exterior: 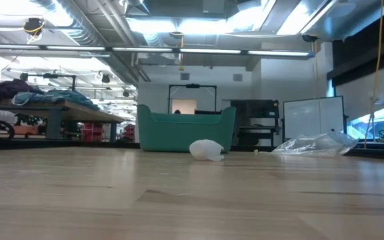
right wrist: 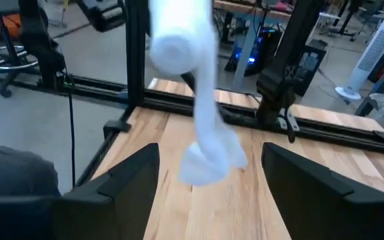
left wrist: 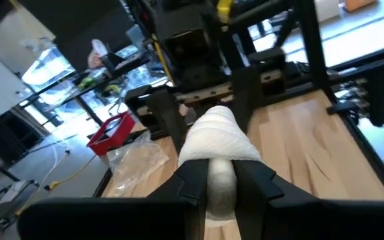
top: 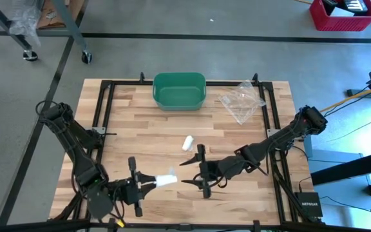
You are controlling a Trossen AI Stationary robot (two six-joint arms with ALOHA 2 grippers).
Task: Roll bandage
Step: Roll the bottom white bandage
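A white bandage roll (top: 167,179) is held above the table's near left part by my left gripper (top: 151,182), which is shut on it. In the right wrist view the roll's round end (right wrist: 177,41) faces the camera. A loose tail (right wrist: 205,113) hangs from it, ending in a bunched end (right wrist: 205,163). My right gripper (top: 202,171) stands open just right of the roll and touches nothing. Its fingers (right wrist: 122,183) are spread wide toward the hanging tail. A second small white wad (top: 187,142) lies on the table's middle. My left gripper pinches the roll's near part (left wrist: 220,175) between its two fingers. They come level from the table's left and lie along the roll. The roll's wrapped far part (left wrist: 220,137) sticks out past the fingertips. The roll is lifted clear of the table, its tail hanging slack.
A green bin (top: 179,90) stands at the far middle, with a crumpled clear plastic bag (top: 241,100) to its right. A black frame (top: 105,109) runs along the table's left, far and right sides. Bare wood lies between the bin and the grippers.
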